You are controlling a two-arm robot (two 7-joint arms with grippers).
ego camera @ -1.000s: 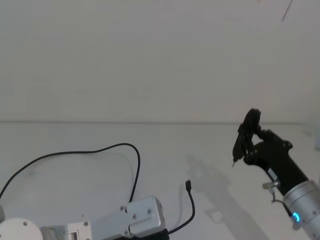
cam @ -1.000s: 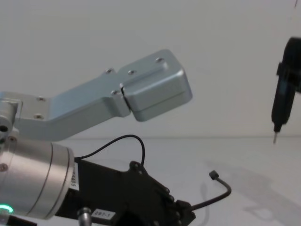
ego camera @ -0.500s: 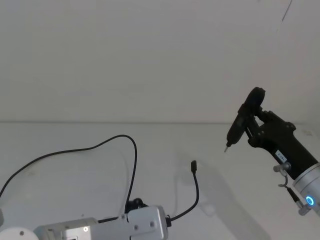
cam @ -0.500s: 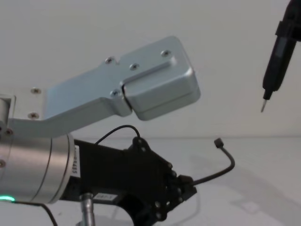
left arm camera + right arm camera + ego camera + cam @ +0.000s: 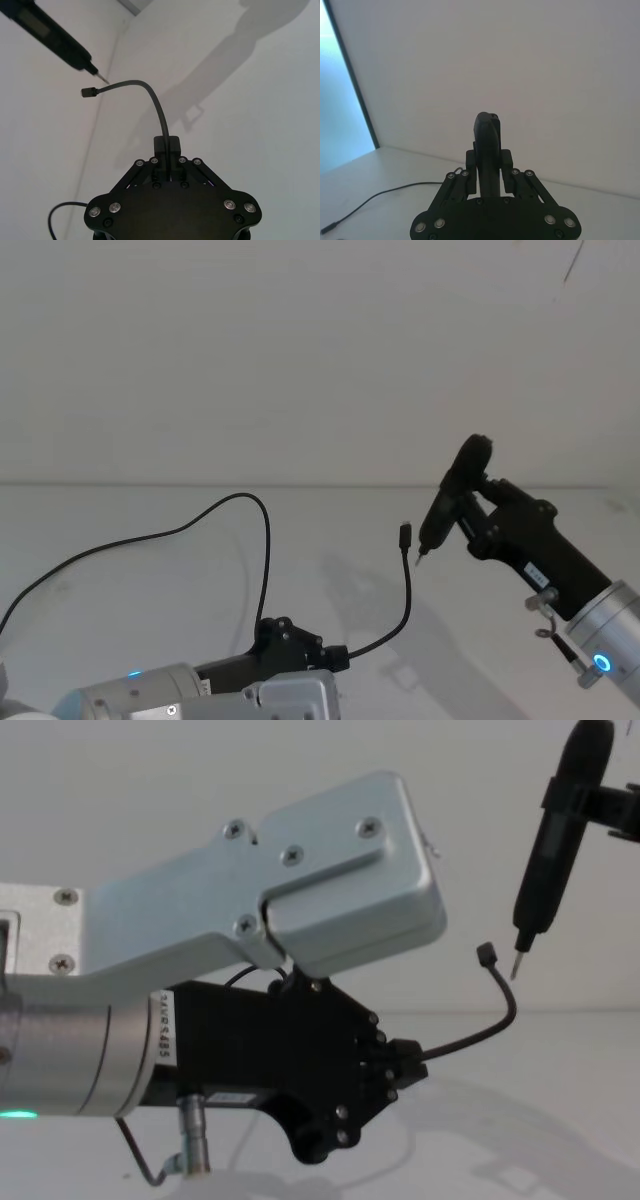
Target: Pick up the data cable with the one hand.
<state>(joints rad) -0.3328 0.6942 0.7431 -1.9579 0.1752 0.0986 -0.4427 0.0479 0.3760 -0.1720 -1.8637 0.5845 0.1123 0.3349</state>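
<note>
My left gripper (image 5: 333, 655) is shut on the data cable (image 5: 406, 590), a thin black cable, and holds it above the white table. Beyond the fingers, the cable's free end curves upward to a small black plug (image 5: 404, 535). The left wrist view has the left gripper (image 5: 166, 146) clamped on the data cable (image 5: 150, 95), with the plug (image 5: 89, 92) out ahead. From the chest, the left gripper (image 5: 408, 1062) and the raised plug (image 5: 487, 955) stand in mid-air. My right gripper (image 5: 476, 512) is shut on a slim black pen-like tool (image 5: 445, 508), whose metal tip (image 5: 418, 560) sits close beside the plug.
The rest of the cable (image 5: 150, 538) loops across the table (image 5: 330, 530) to the left. My left arm's silver boxy link (image 5: 300, 890) fills much of the chest view. The pen tool (image 5: 548, 840) hangs upper right there. A white wall stands behind.
My left gripper has risen with the cable, and the plug has lifted higher. The right gripper has brought the pen tool left, close to the plug.
</note>
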